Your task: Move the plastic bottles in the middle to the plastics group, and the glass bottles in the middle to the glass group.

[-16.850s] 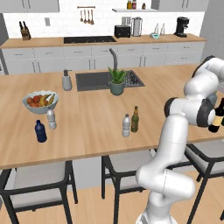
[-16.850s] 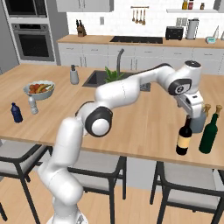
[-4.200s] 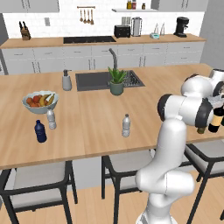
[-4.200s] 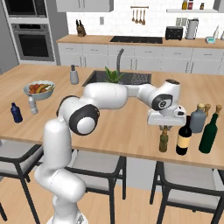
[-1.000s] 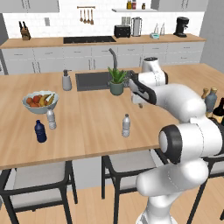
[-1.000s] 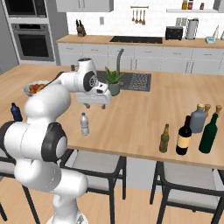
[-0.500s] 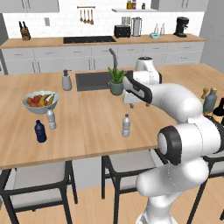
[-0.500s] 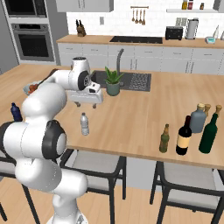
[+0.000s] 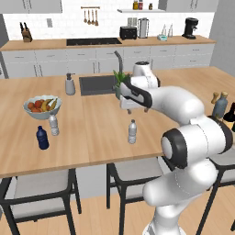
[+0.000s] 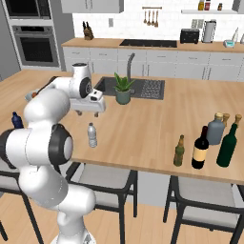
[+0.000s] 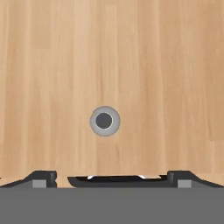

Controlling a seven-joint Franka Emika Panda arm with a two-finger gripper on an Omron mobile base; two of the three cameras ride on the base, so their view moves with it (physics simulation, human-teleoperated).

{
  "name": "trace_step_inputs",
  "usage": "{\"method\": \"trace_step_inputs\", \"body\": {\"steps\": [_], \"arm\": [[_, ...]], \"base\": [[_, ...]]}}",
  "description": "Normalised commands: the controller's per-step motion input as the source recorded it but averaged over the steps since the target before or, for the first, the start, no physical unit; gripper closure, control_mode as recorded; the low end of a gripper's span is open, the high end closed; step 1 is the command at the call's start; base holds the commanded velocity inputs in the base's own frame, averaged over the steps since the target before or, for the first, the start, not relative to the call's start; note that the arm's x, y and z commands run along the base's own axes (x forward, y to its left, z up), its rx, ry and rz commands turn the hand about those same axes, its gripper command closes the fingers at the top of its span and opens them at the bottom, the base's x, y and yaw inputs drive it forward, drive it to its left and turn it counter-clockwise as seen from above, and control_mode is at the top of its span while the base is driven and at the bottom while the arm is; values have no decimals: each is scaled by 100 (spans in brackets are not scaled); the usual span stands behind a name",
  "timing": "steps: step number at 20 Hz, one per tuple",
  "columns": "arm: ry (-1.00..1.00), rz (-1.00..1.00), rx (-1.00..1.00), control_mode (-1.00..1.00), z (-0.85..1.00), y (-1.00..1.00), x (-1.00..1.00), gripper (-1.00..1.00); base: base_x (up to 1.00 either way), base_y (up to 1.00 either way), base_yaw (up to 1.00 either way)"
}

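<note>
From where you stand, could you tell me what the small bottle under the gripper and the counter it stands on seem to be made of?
The small bottle looks like clear, greyish plastic with a dark grey cap and a pale label band; its see-through body suggests that, though glass cannot be ruled out. The counter looks like light wood with a smooth matte finish, showing lengthwise grain in the hand view. The gripper hangs above the bottle.
</note>
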Motion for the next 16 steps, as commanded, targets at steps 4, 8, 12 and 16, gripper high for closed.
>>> {"method": "trace_step_inputs", "body": {"steps": [4,8,12,16], "arm": [[0,1,0,-100,-9,5,1,-100],[0,0,0,-100,-29,9,0,-100],[0,1,0,-100,-44,14,1,-100],[0,0,0,-100,-24,5,6,-100]], "base": [[0,0,0],[0,0,0],[0,0,0],[0,0,0]]}}
